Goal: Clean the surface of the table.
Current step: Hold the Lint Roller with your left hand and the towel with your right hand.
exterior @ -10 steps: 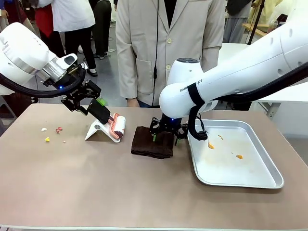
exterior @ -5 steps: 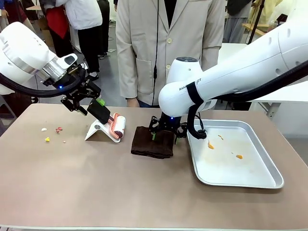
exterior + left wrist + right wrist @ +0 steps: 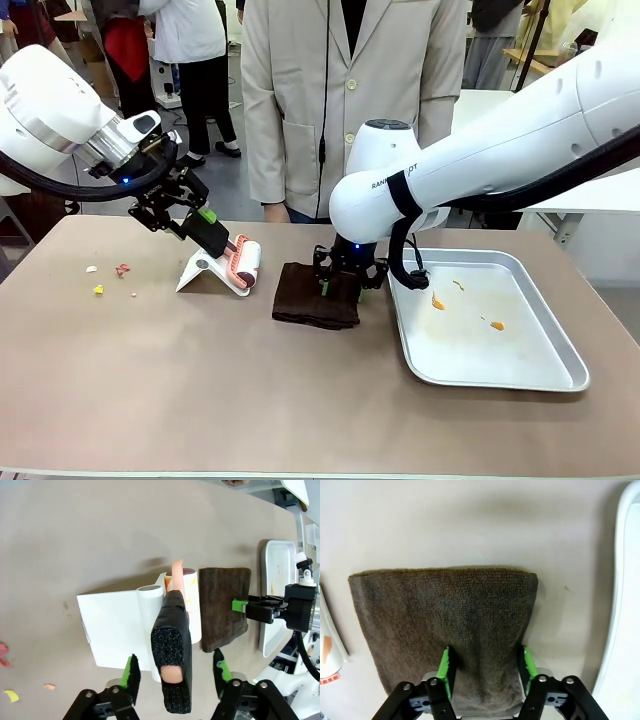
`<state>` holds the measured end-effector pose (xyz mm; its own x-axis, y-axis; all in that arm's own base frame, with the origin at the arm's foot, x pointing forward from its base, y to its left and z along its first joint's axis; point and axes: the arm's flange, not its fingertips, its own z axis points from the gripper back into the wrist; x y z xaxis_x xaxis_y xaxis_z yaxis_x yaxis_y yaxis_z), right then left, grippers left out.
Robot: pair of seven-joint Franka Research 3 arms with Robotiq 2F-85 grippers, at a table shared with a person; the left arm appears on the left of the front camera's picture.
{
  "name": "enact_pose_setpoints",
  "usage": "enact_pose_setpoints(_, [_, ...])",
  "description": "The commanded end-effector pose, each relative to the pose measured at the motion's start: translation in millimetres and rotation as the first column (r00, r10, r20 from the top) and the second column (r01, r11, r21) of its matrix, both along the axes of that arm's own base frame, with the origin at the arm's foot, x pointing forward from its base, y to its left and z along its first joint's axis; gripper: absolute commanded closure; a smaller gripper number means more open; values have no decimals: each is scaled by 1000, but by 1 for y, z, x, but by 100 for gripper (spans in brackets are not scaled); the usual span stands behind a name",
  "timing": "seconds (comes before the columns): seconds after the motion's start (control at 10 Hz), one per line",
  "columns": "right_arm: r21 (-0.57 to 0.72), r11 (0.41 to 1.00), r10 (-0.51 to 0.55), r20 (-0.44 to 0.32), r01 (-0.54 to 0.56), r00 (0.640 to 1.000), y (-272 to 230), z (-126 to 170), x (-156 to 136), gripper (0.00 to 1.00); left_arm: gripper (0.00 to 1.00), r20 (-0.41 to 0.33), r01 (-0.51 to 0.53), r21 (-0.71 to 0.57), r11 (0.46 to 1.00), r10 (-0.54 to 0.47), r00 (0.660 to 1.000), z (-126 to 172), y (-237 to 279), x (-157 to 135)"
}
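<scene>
Taupe table (image 3: 200, 400) spans foreground; crumbs (image 3: 122, 269) on its left part, unswept. Left gripper (image 3: 175, 657) jaws apart astride lint roller handle (image 3: 172, 625), roller in white stand (image 3: 110, 630). Right gripper (image 3: 486, 662) jaws apart, tips on brown cloth (image 3: 445, 610). Likely step: grasping tools. Next: close on handle, lift roller clear.

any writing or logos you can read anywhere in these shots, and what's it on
"RANK" … "OT": small dark print on the white shell of the right arm, seen in the front view; the letters between are covered by a black strap, so the full word cannot be read.
No print is visible on the lint roller, the brown cloth or the metal tray.
</scene>
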<state>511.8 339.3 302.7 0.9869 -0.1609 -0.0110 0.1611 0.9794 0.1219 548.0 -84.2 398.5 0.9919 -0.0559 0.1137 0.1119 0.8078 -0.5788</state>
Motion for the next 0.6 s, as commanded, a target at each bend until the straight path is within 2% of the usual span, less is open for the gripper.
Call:
enact_pose_setpoints(0.0, [-14, 1000, -9, -6, 9, 1000, 5, -3, 3, 100, 65, -12, -5, -2, 1000, 5, 1000, 5, -2, 3])
enact_pose_setpoints(0.1, [-13, 1000, -7, -8, 6, 1000, 5, -3, 3, 100, 100, -9, -3, -2, 1000, 3, 1000, 5, -2, 3])
enact_pose_setpoints(0.2, [-14, 1000, -3, -11, 2, 1000, 4, -3, 3, 96, 100, -5, -2, -1, 1000, 2, 1000, 5, -2, 2])
enact_pose_setpoints(0.3, [-14, 1000, 2, -14, -2, 1000, 5, -3, 2, 100, 100, -3, 0, -1, 1000, 0, 1000, 5, -2, 2])
enact_pose_setpoints(0.5, [-10, 1000, 5, -17, -5, 1000, 5, -3, 2, 100, 100, 5, 0, -1, 1000, 0, 1000, 6, -2, 1])
